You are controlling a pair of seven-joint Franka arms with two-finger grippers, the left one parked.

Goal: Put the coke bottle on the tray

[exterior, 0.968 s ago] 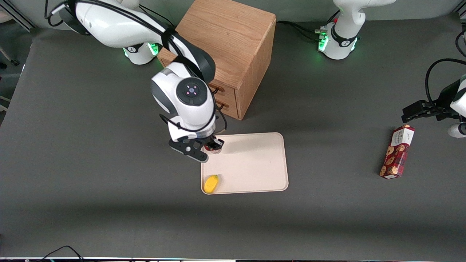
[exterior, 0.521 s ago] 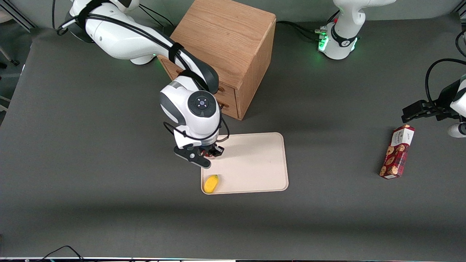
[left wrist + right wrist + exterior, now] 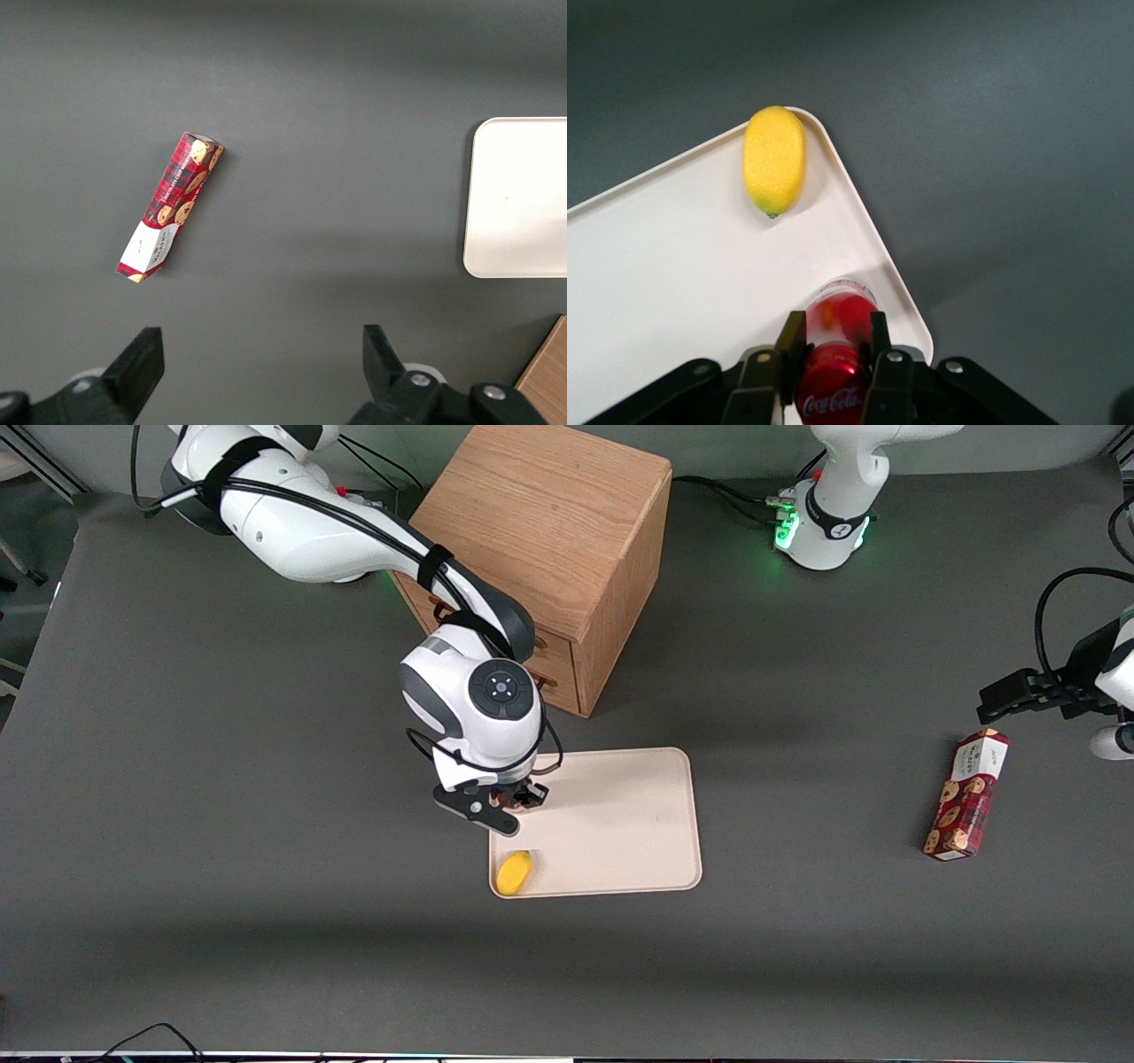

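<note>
My right gripper (image 3: 516, 797) is shut on the coke bottle (image 3: 837, 341), a slim red bottle with a red cap and white script, held upright by its neck. In the front view the bottle is almost hidden under the wrist. The bottle's base is over the cream-white tray (image 3: 620, 833) just inside its edge toward the working arm's end; I cannot tell if it touches the tray. The tray also shows in the right wrist view (image 3: 673, 292) and the left wrist view (image 3: 523, 195).
A yellow lemon (image 3: 514, 872) lies in the tray's corner nearest the front camera, also in the wrist view (image 3: 774, 159). A wooden drawer cabinet (image 3: 549, 549) stands farther from the camera than the tray. A red cookie box (image 3: 967, 794) lies toward the parked arm's end.
The gripper with the bottle has stayed over about the same spot, and has come lower.
</note>
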